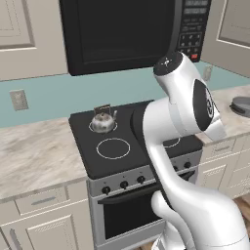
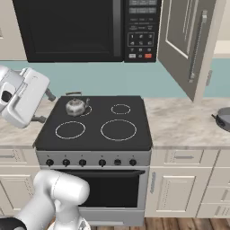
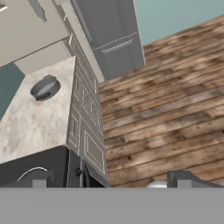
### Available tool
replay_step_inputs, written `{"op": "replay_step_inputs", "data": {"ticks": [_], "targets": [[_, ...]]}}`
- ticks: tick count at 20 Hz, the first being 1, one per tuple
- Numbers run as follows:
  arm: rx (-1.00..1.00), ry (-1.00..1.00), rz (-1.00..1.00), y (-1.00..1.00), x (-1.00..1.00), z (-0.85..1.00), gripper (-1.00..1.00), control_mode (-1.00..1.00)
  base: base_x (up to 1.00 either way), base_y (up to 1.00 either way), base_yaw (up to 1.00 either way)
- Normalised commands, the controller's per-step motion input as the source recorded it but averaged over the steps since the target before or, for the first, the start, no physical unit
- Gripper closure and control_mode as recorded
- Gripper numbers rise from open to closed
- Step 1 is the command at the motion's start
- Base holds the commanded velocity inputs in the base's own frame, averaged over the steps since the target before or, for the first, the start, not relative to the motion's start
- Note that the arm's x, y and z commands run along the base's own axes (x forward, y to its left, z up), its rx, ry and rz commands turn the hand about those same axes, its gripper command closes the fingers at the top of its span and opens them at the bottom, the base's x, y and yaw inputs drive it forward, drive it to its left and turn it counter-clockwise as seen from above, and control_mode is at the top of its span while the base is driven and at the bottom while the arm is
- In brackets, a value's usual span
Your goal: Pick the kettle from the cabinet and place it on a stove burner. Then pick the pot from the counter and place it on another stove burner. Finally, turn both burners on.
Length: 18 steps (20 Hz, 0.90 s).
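Kettle (image 1: 103,121) standing on the back-left burner (image 2: 81,109) of the cooktop (image 2: 96,134). Pot (image 3: 45,87) resting on the table (image 3: 30,122) right of the cooktop, well apart from the jaws, spread wide and gripping nothing.

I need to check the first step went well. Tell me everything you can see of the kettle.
The kettle is small, shiny silver metal, with a round squat body and a tall arched dark wire handle. It stands upright on the black cooktop's back left burner, covering most of its white ring. Nothing else touches it, and no lid detail is clear.
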Motion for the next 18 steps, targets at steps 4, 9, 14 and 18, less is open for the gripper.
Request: {"op": "replay_step_inputs", "data": {"ticks": [4, 9, 14, 18], "targets": [[0.0, 0.0, 0.0, 0.0, 0.0, 0.0, -1.0, 1.0, -0.88, 0.0, -0.11], [0.0, 0.0, 0.0, 0.0, 0.0, 0.0, -1.0, 1.0, -0.93, -0.02, -0.11], [0.0, 0.0, 0.0, 0.0, 0.0, 0.0, -1.0, 1.0, -0.64, -0.38, -0.05], [0.0, 0.0, 0.0, 0.0, 0.0, 0.0, -1.0, 1.0, -0.35, -0.71, 0.0]]}}
